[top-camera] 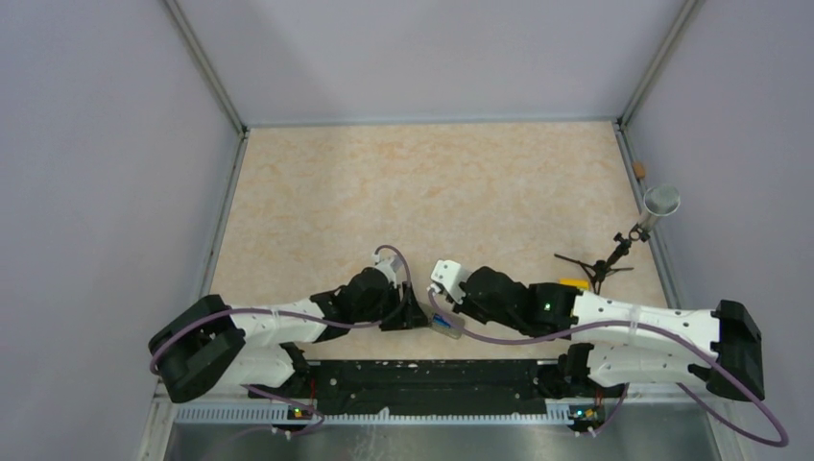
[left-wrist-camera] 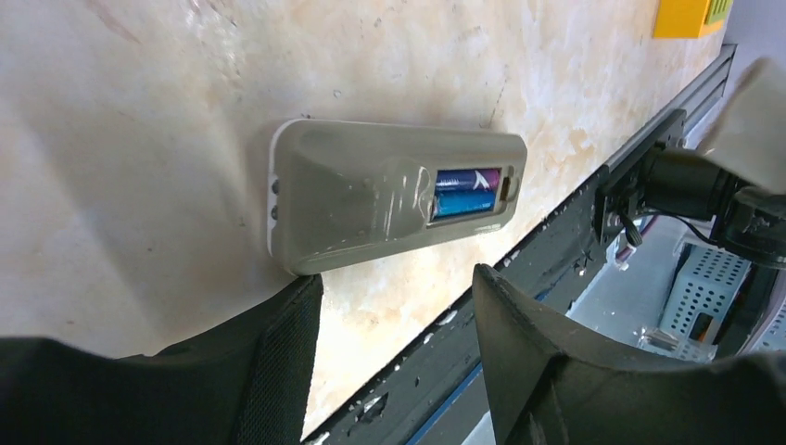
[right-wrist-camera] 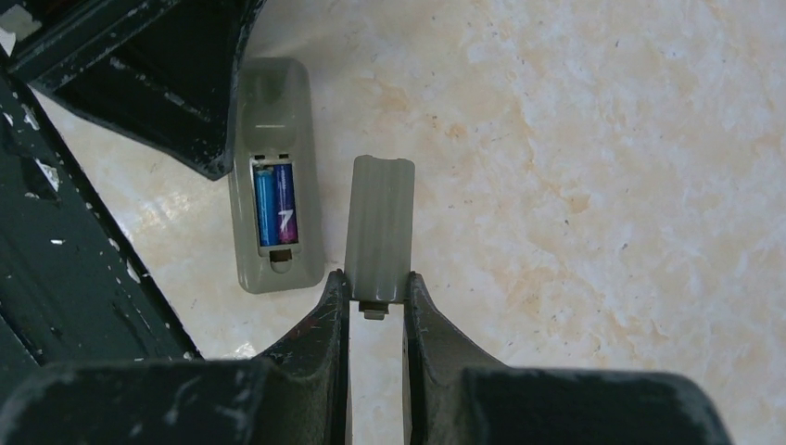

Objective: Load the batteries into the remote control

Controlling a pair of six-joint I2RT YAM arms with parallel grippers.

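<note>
Right wrist: claw [right-wrist-camera: 375, 286] tight on cover [right-wrist-camera: 380, 218]

The remote control [left-wrist-camera: 371, 199] lies face down near the table's [top-camera: 432, 182] front edge.
The batteries [left-wrist-camera: 466, 193] lie side by side in its recess; the cover [right-wrist-camera: 380, 222] is just beside it, in the right gripper [right-wrist-camera: 375, 297].

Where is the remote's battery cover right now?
In the right wrist view, the battery cover is pinched at its near end by the right gripper, alongside the remote control, which lies back-up with both batteries seated.
</note>
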